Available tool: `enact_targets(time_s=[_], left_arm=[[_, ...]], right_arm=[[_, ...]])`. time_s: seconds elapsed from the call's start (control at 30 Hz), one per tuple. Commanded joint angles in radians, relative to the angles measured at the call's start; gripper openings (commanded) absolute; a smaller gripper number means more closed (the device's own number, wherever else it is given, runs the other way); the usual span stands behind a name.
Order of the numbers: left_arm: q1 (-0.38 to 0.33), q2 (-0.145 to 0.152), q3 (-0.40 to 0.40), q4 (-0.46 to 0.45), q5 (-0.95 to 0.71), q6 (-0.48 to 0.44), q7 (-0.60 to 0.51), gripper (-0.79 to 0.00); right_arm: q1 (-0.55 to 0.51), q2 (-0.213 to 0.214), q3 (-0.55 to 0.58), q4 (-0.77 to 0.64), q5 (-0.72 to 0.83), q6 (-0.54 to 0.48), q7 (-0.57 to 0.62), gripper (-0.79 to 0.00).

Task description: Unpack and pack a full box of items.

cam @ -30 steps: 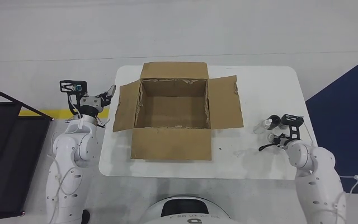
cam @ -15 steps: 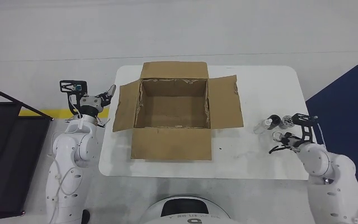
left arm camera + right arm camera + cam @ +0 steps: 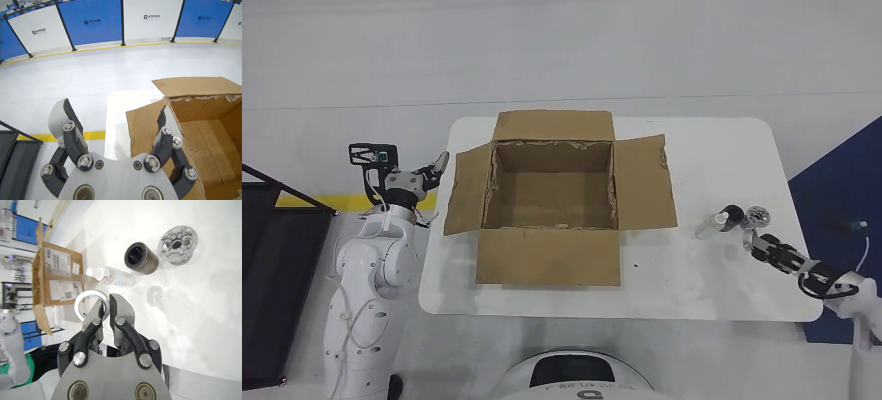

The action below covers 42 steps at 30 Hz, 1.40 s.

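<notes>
An open cardboard box (image 3: 548, 257) stands mid-table with its flaps spread, and its inside looks bare. To its right lie a small clear spray bottle (image 3: 710, 226), a dark metal cylinder (image 3: 734, 215) and a silver spool (image 3: 758, 213). My right gripper (image 3: 754, 244) is just in front of them, shut on a silver metal ring (image 3: 79, 306) held a little above the table. The right wrist view shows the bottle (image 3: 113, 277), cylinder (image 3: 141, 257) and spool (image 3: 178, 245) beyond the gripper (image 3: 107, 301). My left gripper (image 3: 114, 106) is open and holds nothing, level with the box's left flap (image 3: 143, 128).
The white table (image 3: 692, 290) has free room in front of the box and along its right side. A black rack (image 3: 267, 260) stands on the floor to the left of the table. The table's right edge lies close under my right arm.
My right arm has swung outward toward the table's right edge, and its gripper has shifted slightly right in front of the small items. The left arm and the box have not moved.
</notes>
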Motion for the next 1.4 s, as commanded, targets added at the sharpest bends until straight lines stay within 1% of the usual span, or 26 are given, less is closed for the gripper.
enact_targets(time_s=[0.0,0.3,0.33,0.4,0.43,0.53,0.6,0.7,0.8,0.87,0.97,1.1,1.2,1.37], left_arm=[[0.000,0.000,0.000,0.000,0.000,0.000,0.000,0.000],[0.000,0.000,0.000,0.000,0.000,0.000,0.000,0.000],[0.000,0.000,0.000,0.000,0.000,0.000,0.000,0.000],[0.000,0.000,0.000,0.000,0.000,0.000,0.000,0.000],[0.000,0.000,0.000,0.000,0.000,0.000,0.000,0.000],[0.000,0.000,0.000,0.000,0.000,0.000,0.000,0.000],[0.000,0.000,0.000,0.000,0.000,0.000,0.000,0.000],[0.000,0.000,0.000,0.000,0.000,0.000,0.000,0.000],[0.000,0.000,0.000,0.000,0.000,0.000,0.000,0.000],[0.000,0.000,0.000,0.000,0.000,0.000,0.000,0.000],[0.000,0.000,0.000,0.000,0.000,0.000,0.000,0.000],[0.000,0.000,0.000,0.000,0.000,0.000,0.000,0.000],[0.000,0.000,0.000,0.000,0.000,0.000,0.000,0.000],[0.000,0.000,0.000,0.000,0.000,0.000,0.000,0.000]], right_arm=[[-0.005,0.002,0.017,0.007,0.019,-0.013,0.009,-0.785],[-0.005,0.002,0.017,0.007,0.019,-0.013,0.009,-0.785],[-0.001,0.001,0.013,0.011,0.035,-0.009,-0.009,-0.785],[0.005,-0.004,-0.017,-0.005,0.122,-0.041,-0.033,-0.785],[0.007,-0.004,-0.033,-0.020,0.128,-0.048,-0.041,-0.785],[0.056,-0.002,-0.117,-0.092,0.132,-0.036,-0.055,-0.785],[0.103,0.001,-0.186,-0.134,0.153,-0.037,-0.040,-0.785],[0.171,0.005,-0.306,-0.196,0.165,-0.011,-0.019,-0.785],[0.211,0.006,-0.415,-0.282,0.130,-0.002,-0.020,-0.785],[0.230,0.006,-0.478,-0.318,0.114,0.010,-0.025,-0.785],[0.269,0.008,-0.583,-0.350,0.038,0.043,-0.012,-0.785],[0.348,0.005,-0.749,-0.339,-0.132,0.111,-0.066,-0.785],[0.426,-0.003,-0.858,-0.262,-0.183,0.149,-0.113,-0.785],[0.538,-0.019,-0.995,-0.139,-0.253,0.223,-0.198,-0.785]])
